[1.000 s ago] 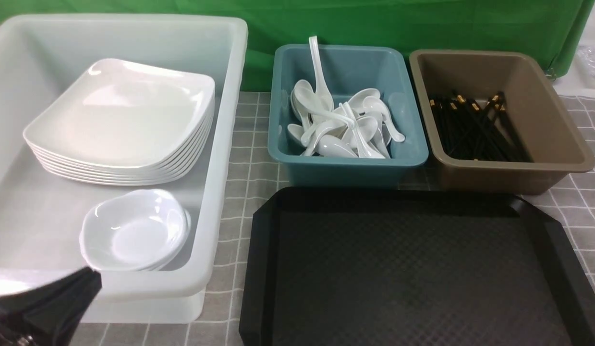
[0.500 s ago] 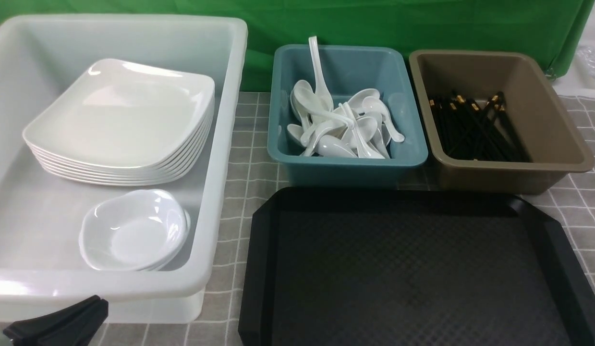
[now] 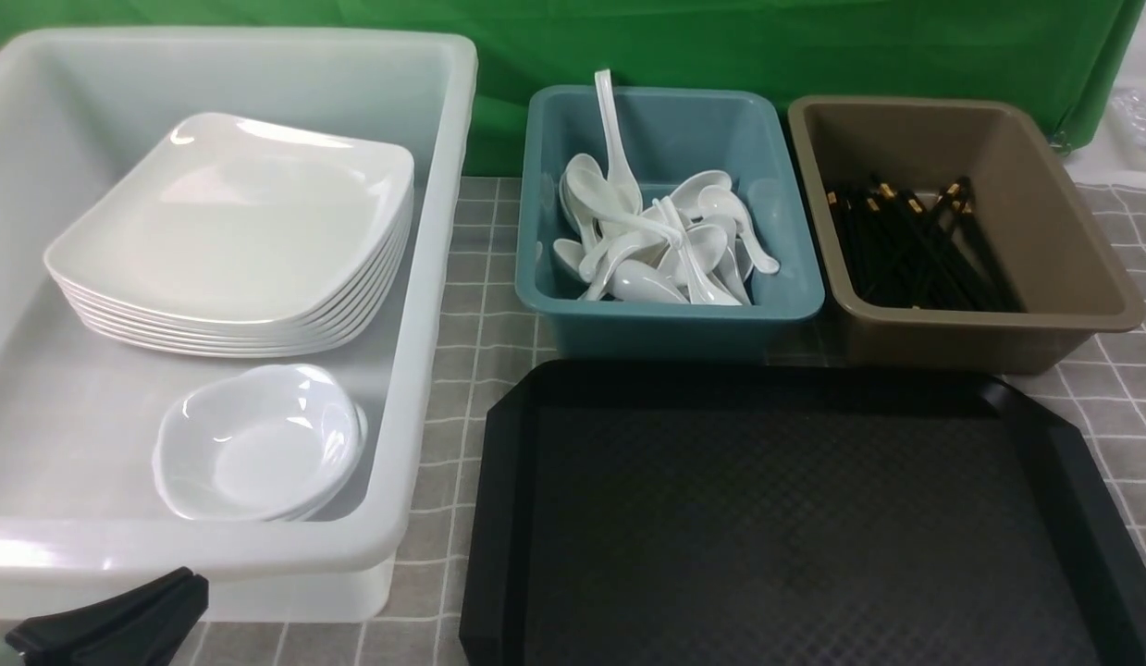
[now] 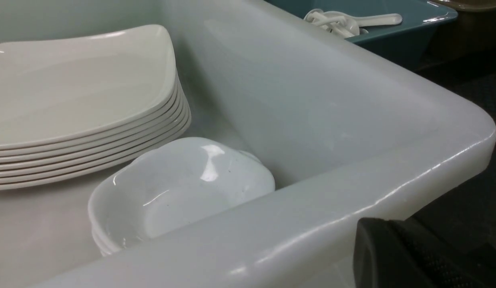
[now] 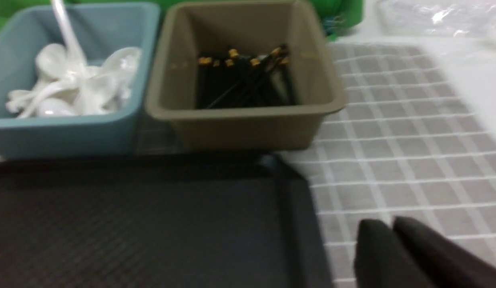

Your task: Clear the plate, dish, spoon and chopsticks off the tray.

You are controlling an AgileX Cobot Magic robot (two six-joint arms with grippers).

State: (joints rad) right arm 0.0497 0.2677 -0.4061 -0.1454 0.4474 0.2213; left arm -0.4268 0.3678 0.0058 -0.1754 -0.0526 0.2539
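The black tray (image 3: 794, 518) lies bare across its whole textured floor, open from above. Along the tray's far rim stand the teal tub (image 3: 670, 314) and the brown tub (image 3: 979, 324), walls nearly touching. A strip of checked worktop (image 3: 462, 333) runs between the tray and the tall white bin (image 3: 425, 277). Beyond the tray's right rim the worktop appears clear, though the right wrist view is blurred.

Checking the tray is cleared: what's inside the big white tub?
A stack of square plates at the back and nested small dishes in front. The tub floor beneath both stacks is hidden.
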